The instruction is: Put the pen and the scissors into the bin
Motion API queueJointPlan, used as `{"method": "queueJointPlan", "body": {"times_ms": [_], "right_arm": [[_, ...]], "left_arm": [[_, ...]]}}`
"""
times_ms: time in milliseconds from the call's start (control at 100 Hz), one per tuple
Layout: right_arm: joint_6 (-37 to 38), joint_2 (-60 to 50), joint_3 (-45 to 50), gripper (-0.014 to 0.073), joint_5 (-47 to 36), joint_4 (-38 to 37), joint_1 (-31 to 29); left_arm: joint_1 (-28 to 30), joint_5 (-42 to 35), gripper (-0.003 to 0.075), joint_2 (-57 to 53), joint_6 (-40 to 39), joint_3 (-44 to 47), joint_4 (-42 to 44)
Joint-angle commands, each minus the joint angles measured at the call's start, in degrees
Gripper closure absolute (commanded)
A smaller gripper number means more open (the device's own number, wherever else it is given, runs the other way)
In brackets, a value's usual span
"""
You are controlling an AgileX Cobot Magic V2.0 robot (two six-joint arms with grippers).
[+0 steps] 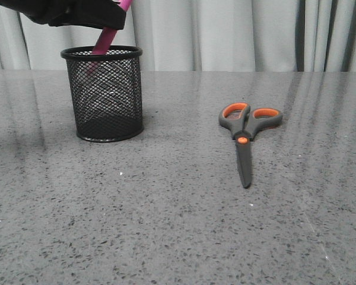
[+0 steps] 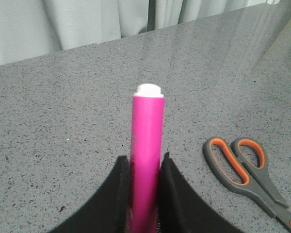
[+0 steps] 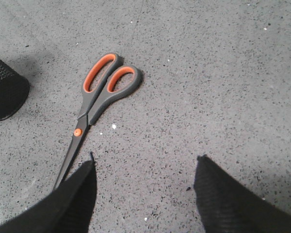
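Gripping the pen [image 1: 105, 40], your left gripper [image 2: 144, 194] tilts it into the bin [image 1: 104, 94]; scissors [image 1: 246, 132] lie flat right of the bin, your right gripper [image 3: 145, 187] spread above them.

A: What does the left gripper [image 2: 144, 194] hold?
B: A slim magenta-pink pen [image 2: 147, 160] with a white tip, clamped between black fingers [image 2: 177, 194].
A: Anything else?
B: Grey-and-orange-handled scissors [image 2: 247, 174] lying on the speckled grey table [image 2: 63, 121].
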Motion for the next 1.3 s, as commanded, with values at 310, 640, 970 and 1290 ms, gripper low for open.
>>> {"method": "queueJointPlan", "body": {"times_ms": [310,640,970,1290], "right_arm": [[-0.74,0.21,-2.00,0.0197,-2.39,2.04,0.02],[-0.74,0.21,-2.00,0.0197,-2.29,2.82,0.02],[-0.74,0.21,-2.00,0.0197,-5.91,10.30,0.02],[-1.78,0.21,-2.00,0.0203,-7.85,14.61,0.02]], "left_arm": [[-0.46,1.90,0.0305,-2.06,0.03,-1.85,-1.74],[2.73,0.13,0.0352,-10.62,0.03,-3.20,-0.95],[5.41,-12.70,0.0742,-24.45,-0.69,-3.20,5.05],[5.41,-26.89,0.0742,-35.44,-3.23,3.96,4.98]]}}
